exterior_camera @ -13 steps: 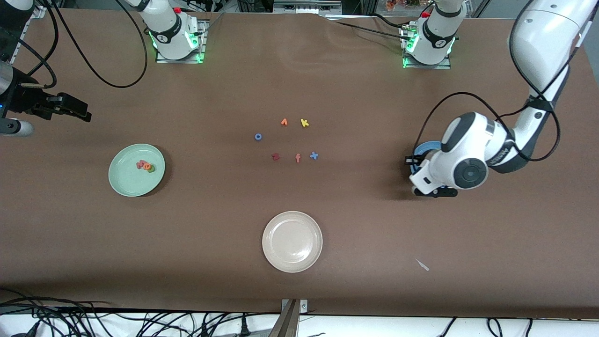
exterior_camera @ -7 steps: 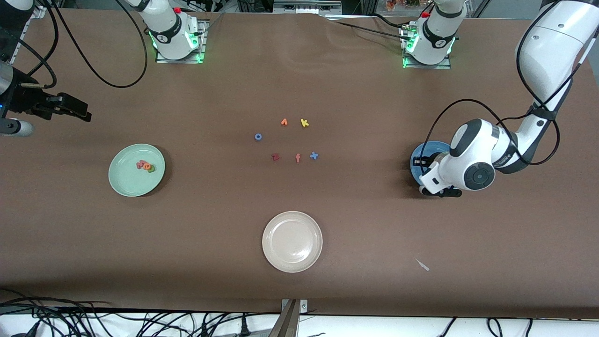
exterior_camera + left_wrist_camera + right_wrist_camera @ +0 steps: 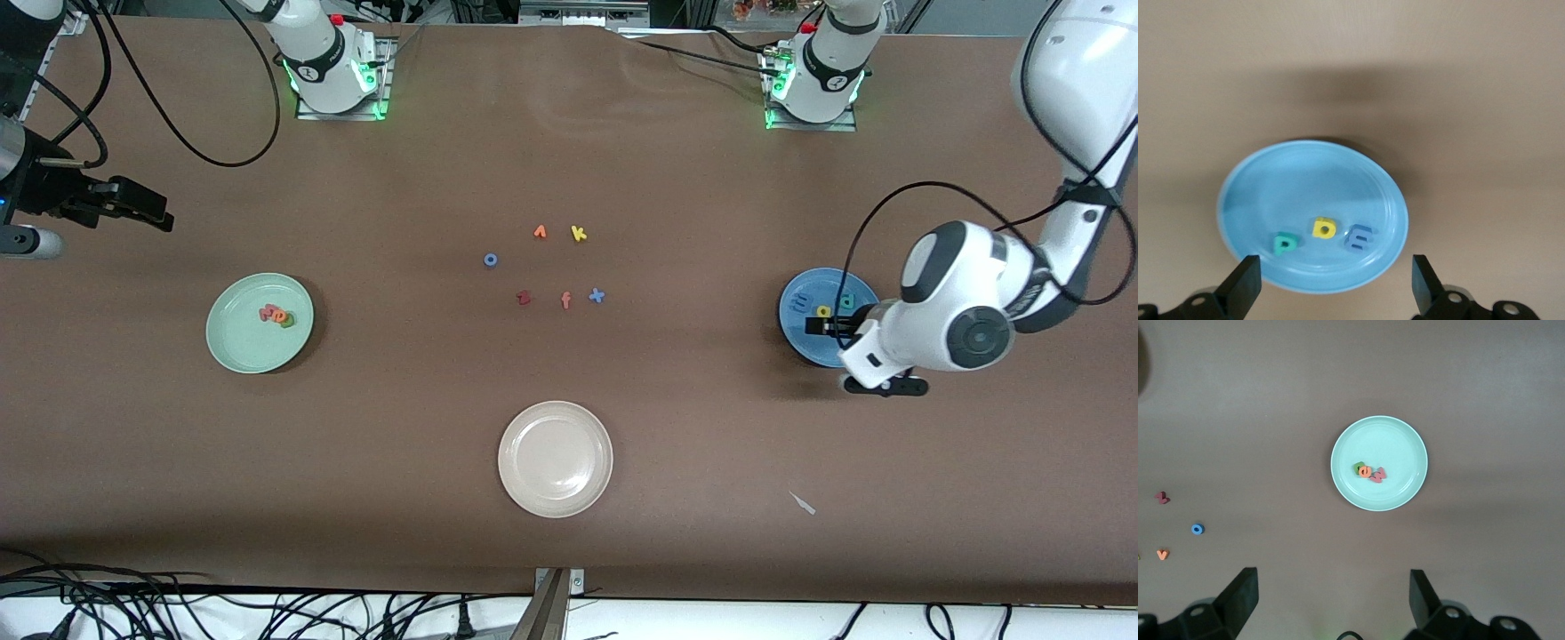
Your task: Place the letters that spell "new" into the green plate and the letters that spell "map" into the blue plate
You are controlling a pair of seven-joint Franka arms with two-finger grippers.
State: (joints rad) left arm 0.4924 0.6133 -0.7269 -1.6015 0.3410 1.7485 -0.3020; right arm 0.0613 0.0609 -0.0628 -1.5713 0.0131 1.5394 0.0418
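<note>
Nearest the front camera, a cream plate bare on the brown table, a small pale scrap toward the left arm's end. Farther in, the green plate toward the right arm's end, holding the n, e and w in a tight cluster. Toward the left arm's end, the blue plate with the a, p and m lying apart in it. Left gripper over that plate's edge, jaws spread wide, nothing held. Right gripper waiting high over the table beside the green plate, likewise wide open and empty. Both words look sorted, so little left to do. Main risk from here: a low or sideways pull-away of the left arm clipping the blue plate's rim and tipping the light foam letters out; a plate nudged on the smooth cover would slide easily. Farthest in, the spare letters in a loose group mid-table, well apart from every plate; no reason to touch them. Past those, both arm bases lit green, dark cables trailing at the table's edges.
</note>
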